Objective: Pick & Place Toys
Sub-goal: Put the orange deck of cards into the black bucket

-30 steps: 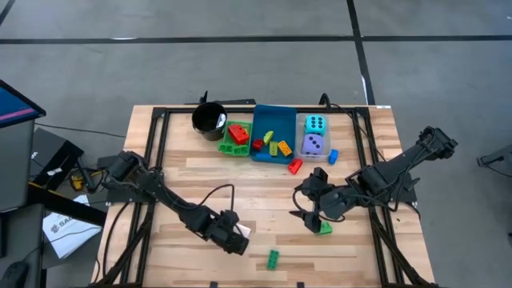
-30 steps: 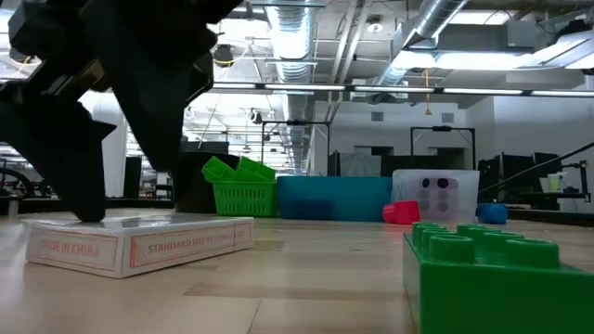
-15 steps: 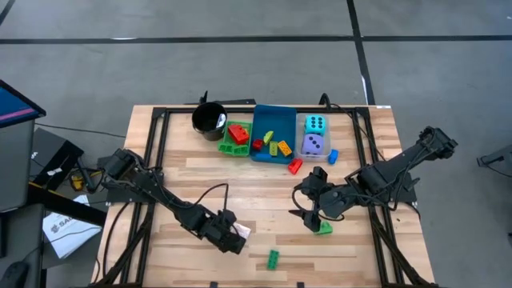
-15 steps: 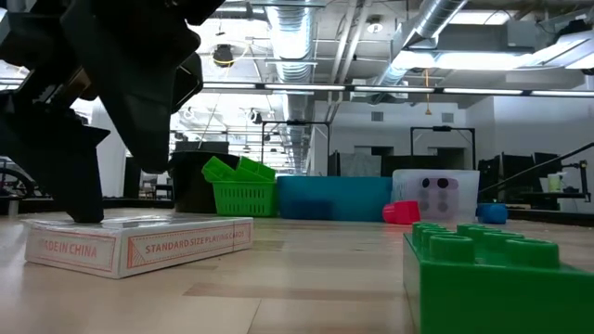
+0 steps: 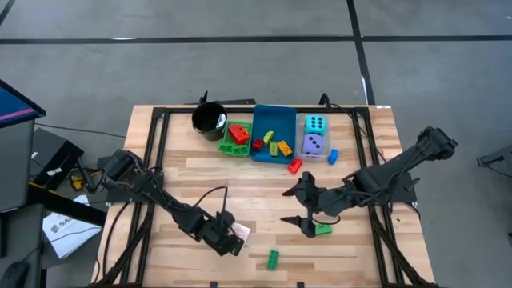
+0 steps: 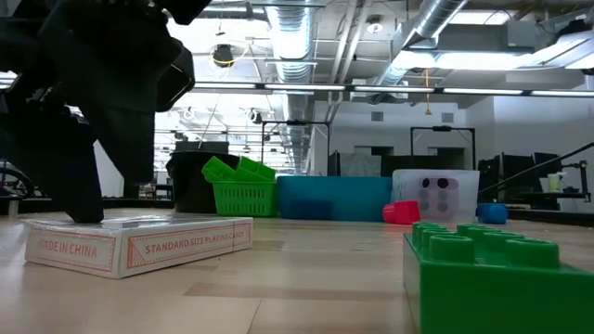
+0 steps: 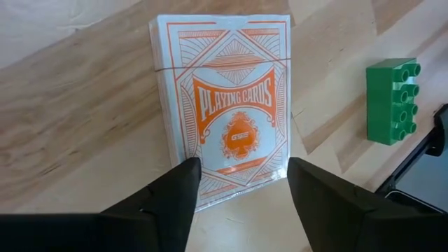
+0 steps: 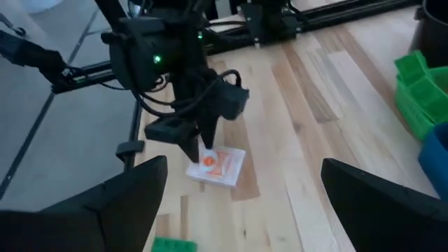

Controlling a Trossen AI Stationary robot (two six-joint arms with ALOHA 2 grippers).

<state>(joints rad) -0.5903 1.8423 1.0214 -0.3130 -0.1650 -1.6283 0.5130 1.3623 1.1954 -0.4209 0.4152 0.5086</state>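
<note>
Jaws of the left gripper (image 7: 238, 183) are straddling a white-and-orange playing-card pack (image 7: 225, 105) lying flat on the wooden counter (image 5: 264, 180), not yet gripping. Closing on it looks next. Right gripper (image 5: 298, 207) is moving, jaws wide.

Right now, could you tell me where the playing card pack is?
In the high view, the card pack lies flat near the table's front edge, left of centre, under the left gripper, with a green brick nearby.

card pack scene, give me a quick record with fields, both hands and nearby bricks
card pack: flat on the table, orange print up
left hand: fingers astride the pack's near end
right hand: open, above the table beside a green brick
second green brick: loose near the table's front edge
table: wooden
</note>
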